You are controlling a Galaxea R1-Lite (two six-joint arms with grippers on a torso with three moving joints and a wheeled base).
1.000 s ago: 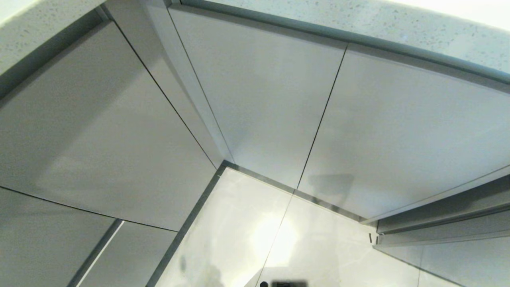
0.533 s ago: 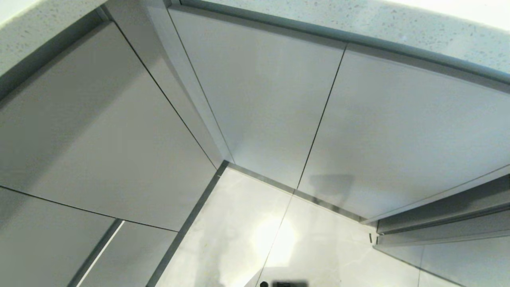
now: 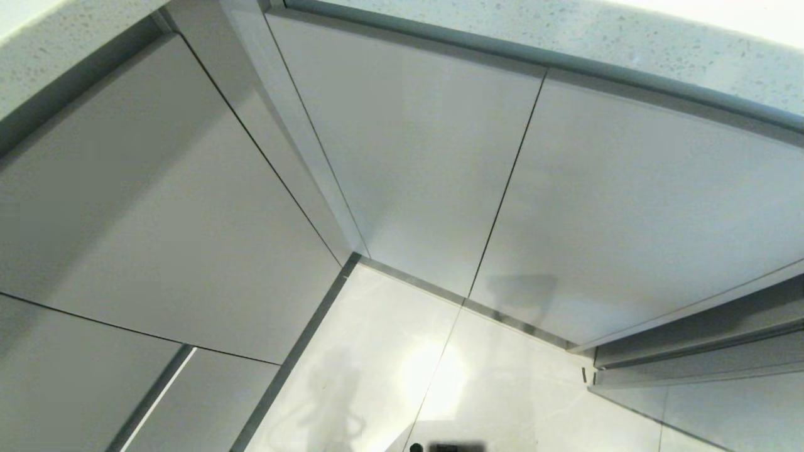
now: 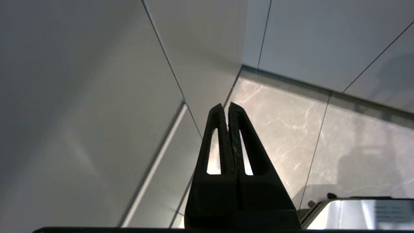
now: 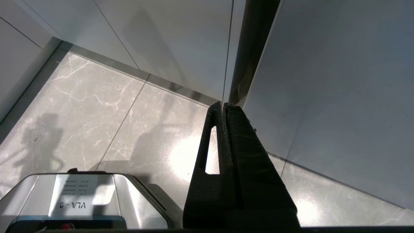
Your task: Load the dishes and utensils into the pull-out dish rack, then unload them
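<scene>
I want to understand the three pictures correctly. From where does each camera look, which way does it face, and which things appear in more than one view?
Head view: from the robot's head, down at a corner of grey cabinet doors under a speckled counter; neither arm shows.
Left wrist view: behind the shut left gripper, toward the same doors and the marble floor; the robot's base shows.
Right wrist view: behind the shut right gripper, toward the floor; base visible.
Shared: cabinet doors, floor, base.

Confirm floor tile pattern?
Pale grey floor tile with faint white marble veining, glossy; clearest in the right wrist view.
</scene>
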